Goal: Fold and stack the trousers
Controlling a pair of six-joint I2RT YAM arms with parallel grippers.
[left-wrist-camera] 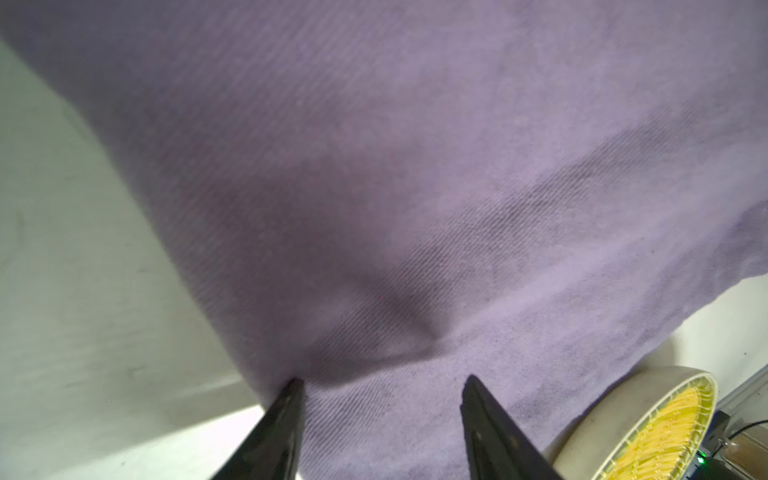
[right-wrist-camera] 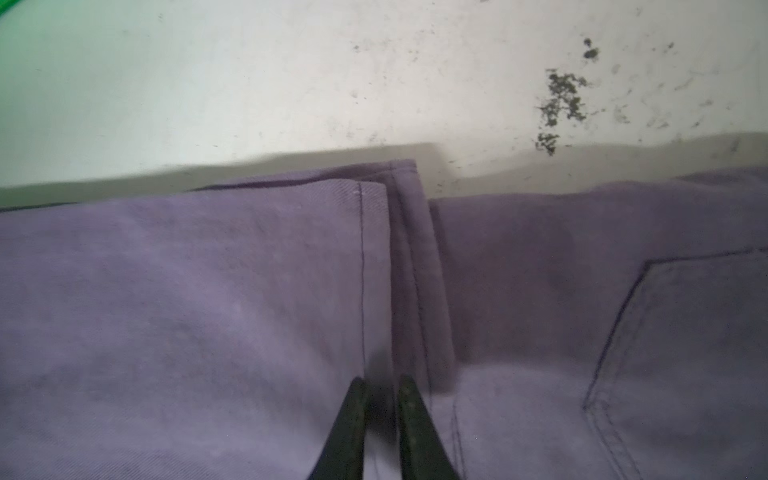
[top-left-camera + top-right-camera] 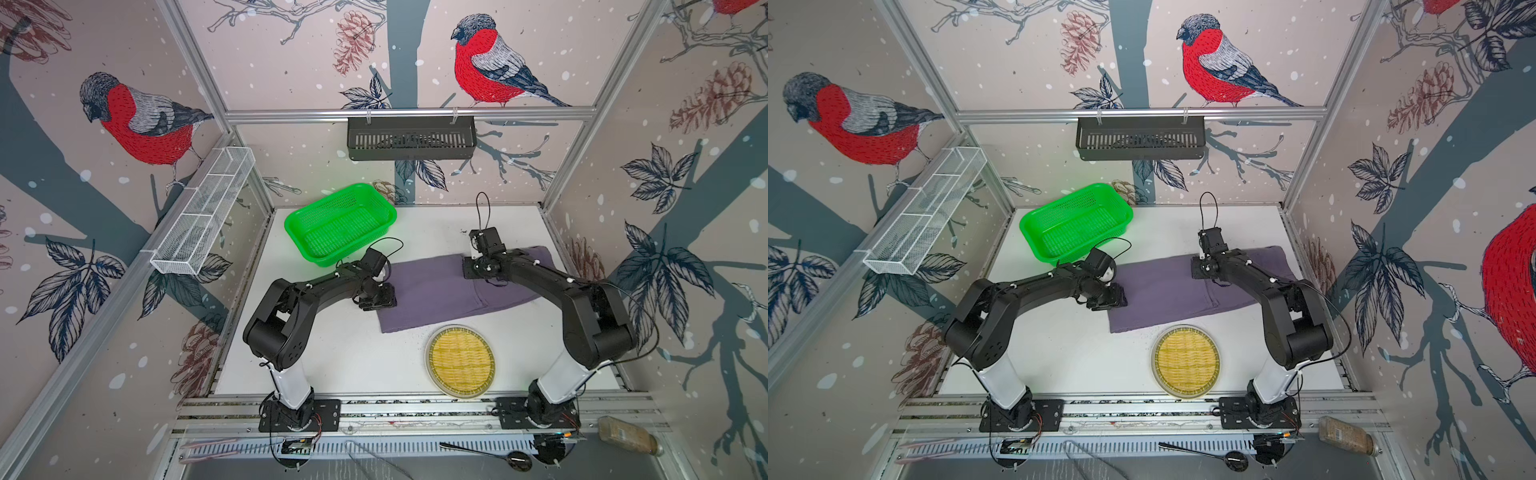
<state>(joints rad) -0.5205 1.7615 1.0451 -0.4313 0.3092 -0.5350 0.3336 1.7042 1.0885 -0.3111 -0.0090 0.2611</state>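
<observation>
Both top views show the trousers folded once, lying by the woven tray — left gripper gaping over the fold edge, right gripper almost closed at the hemmed end, pinching or not I cannot tell — so the next fold likely needs firm grips first.

Trousers — soft twill-weave cloth, matt, with stitched seams. Basket — glossy green perforated plastic. Round tray: woven yellow straw-like centre, smooth pale rim. Table: white, matt, scuffed, speckled. Wall rack: white wire mesh.
</observation>
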